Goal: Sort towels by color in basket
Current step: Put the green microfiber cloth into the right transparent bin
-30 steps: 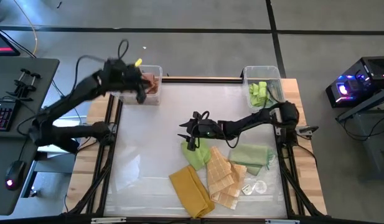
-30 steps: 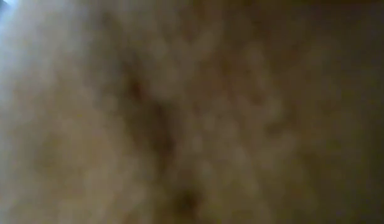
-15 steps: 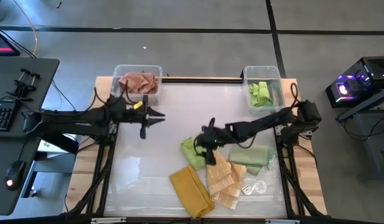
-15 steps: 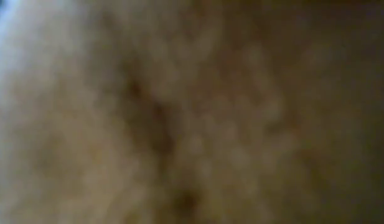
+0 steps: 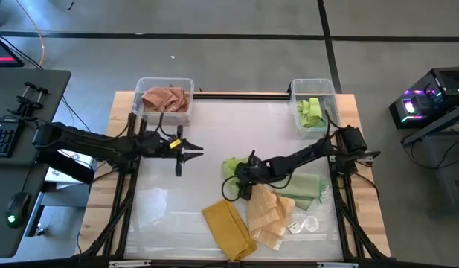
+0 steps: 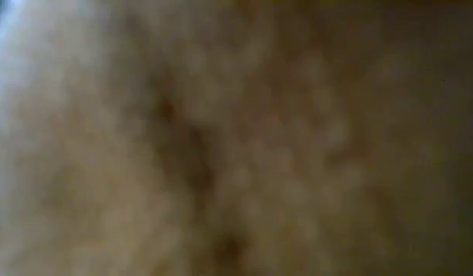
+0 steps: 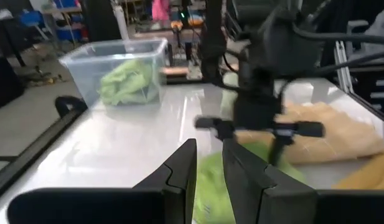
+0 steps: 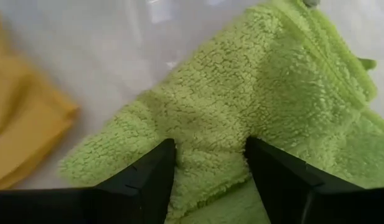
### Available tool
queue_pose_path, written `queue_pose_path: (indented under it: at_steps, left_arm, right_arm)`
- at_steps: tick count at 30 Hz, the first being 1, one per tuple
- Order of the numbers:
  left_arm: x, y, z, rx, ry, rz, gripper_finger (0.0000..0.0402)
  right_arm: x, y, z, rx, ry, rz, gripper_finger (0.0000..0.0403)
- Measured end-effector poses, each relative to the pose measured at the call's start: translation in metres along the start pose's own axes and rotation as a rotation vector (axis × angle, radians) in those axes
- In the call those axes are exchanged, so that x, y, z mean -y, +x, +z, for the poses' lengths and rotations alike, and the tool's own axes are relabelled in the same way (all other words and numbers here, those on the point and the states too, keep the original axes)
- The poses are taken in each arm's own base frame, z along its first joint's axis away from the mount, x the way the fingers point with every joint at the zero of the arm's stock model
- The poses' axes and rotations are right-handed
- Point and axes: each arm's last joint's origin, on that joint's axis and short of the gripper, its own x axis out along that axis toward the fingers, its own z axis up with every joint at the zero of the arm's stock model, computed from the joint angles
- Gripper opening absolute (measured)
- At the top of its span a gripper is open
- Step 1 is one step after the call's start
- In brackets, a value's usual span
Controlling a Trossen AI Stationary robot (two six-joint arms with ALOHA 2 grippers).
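A light green towel (image 5: 231, 168) (image 8: 241, 106) lies flat on the table's middle. My right gripper (image 5: 240, 186) (image 8: 207, 177) is open on it. Near it lie a mustard yellow towel (image 5: 228, 229), a pale orange checked towel (image 5: 265, 216) and a sage green towel (image 5: 300, 186). Salmon pink towels (image 5: 166, 97) fill the far-left bin. Light green towels (image 5: 311, 112) (image 7: 126, 78) sit in the far-right bin. My left gripper (image 5: 190, 152) (image 7: 208, 168) hovers left of centre, open by a narrow gap, holding nothing. My right gripper comes down slanting from the table's right, and its open fingertips (image 8: 148, 180) rest on the light green towel's top surface, one on each side of a raised stretch of pile (image 8: 207, 143). The towel lies on the table.
The low view is filled by blurred tan cloth right before the lens. A clear plastic piece (image 5: 303, 223) lies near the table's near right corner. The white tabletop (image 5: 207, 123) shows bare between the two bins. A desk with a keyboard stands left of the table.
My left arm has swung from over the salmon pink bin down toward the table's middle, now pointing right. My right gripper has moved toward the near edge and down onto the light green towel.
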Motion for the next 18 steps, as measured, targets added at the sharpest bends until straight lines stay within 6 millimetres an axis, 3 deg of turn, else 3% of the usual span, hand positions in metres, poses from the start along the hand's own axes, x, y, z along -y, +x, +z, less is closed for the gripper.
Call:
queue_pose_path:
  at_steps: [5, 10, 13, 16, 18]
  left_arm:
    - [0.007, 0.005, -0.006, -0.039, -0.013, -0.035, 0.0064]
    - [0.013, 0.009, -0.012, -0.074, -0.005, -0.061, 0.0064]
    - [0.016, 0.012, -0.015, -0.096, -0.001, -0.071, 0.0064]
    - [0.016, 0.015, -0.019, -0.119, 0.001, -0.061, 0.0064]
    - [0.017, 0.016, -0.022, -0.138, -0.006, -0.057, 0.0064]
  right_arm:
    - [0.008, 0.013, -0.007, -0.008, 0.034, -0.137, 0.0167]
    - [0.007, 0.028, -0.005, 0.091, 0.028, -0.175, 0.0079]
    - [0.005, 0.027, -0.003, 0.184, 0.06, -0.277, 0.0022]
    - [0.01, 0.017, -0.004, 0.282, 0.149, -0.467, 0.0019]
    - [0.01, 0.003, 0.005, 0.326, 0.152, -0.486, 0.0031]
